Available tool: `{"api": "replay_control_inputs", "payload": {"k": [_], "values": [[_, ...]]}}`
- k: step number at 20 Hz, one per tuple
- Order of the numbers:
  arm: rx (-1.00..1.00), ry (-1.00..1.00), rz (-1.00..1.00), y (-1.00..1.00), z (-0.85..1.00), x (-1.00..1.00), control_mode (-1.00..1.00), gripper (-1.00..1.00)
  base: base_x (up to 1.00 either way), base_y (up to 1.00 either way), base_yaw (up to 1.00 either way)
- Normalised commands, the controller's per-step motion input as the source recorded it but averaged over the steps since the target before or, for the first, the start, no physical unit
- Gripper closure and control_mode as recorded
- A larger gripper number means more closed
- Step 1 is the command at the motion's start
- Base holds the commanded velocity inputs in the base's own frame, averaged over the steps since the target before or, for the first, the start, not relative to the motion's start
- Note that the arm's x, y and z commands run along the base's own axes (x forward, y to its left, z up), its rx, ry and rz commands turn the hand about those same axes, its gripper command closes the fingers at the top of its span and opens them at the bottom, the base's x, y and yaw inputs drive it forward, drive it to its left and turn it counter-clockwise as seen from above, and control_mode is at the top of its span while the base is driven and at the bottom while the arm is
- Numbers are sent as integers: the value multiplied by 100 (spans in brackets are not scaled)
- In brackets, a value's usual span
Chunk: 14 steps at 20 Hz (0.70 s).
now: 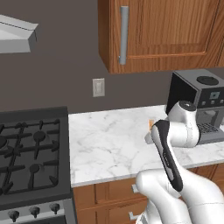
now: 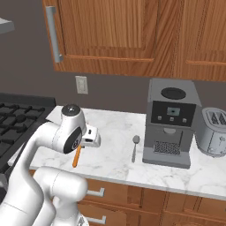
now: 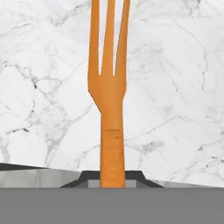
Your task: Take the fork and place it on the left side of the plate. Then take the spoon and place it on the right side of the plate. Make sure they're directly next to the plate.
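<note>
White marble desk (image 2: 110, 154) runs between a black stove (image 1: 30, 153) and a coffee machine (image 2: 170, 123). Robot fingers (image 3: 112, 177) are clenched on the orange fork (image 3: 109, 87), held above the desk's middle. Grey spoon (image 2: 134, 148) lies just left of the coffee machine.

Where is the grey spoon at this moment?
In the right base view, the spoon lies on the marble counter, just left of the coffee machine and right of the orange fork.

The orange fork (image 3: 109, 92) sits with its handle between the jaws of the tool (image 3: 112, 177), tines pointing away from it. The grey spoon (image 2: 134, 148) lies flat on the tabletop (image 2: 114, 145), to the tool's right, apart.
</note>
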Motion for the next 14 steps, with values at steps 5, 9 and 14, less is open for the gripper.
{"api": "replay_control_inputs", "payload": {"k": [5,9,14], "values": [[0,0,0,0,0,0,-100,100,0,0,0],[0,0,0,0,0,0,100,100,0,0,0],[0,0,0,0,0,0,100,100,0,0,0]]}}
